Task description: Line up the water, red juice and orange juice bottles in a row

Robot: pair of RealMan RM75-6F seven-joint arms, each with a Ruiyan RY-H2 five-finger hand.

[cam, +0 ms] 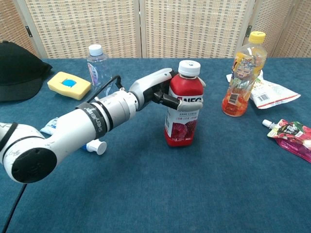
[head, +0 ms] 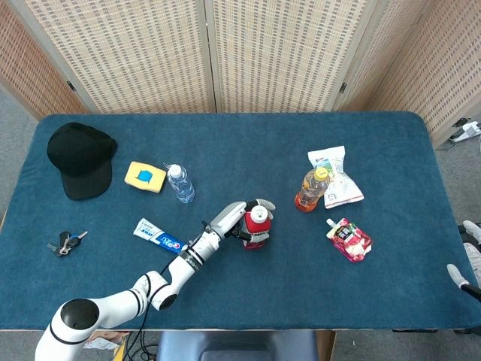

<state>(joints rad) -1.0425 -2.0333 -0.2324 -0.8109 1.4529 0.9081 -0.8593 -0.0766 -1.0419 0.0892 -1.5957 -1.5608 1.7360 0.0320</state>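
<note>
A dark blue cloth covers the surface [head: 301, 301], with woven screen panels [head: 263, 53] standing behind it. Nearest the robot, the left arm reaches out across the cloth, and the left hand [cam: 163, 92] grips the red juice [cam: 183, 104] around its upper body, thumb on one side and fingers wrapped across the label. The bottle stands upright with its white cap on, about mid-surface, its base at or just above the cloth; which, I cannot tell. At the near right edge only a few fingertips of the right hand [head: 464, 256] show in the head view, apart from one another and holding nothing.

Under the left arm lies a toothpaste tube [head: 158, 235], and further left a bunch of keys [head: 66, 242]. To the right of the red juice, a red pouch [head: 349, 239] lies flat. Beyond that stands the orange juice [cam: 241, 75], upright with a yellow cap, touching a white snack bag [head: 334, 177] behind it. On the left side, further back, the water [cam: 98, 65] stands upright just beside a yellow sponge [cam: 69, 85]. A black cap [head: 79, 158] rests at the far left.
</note>
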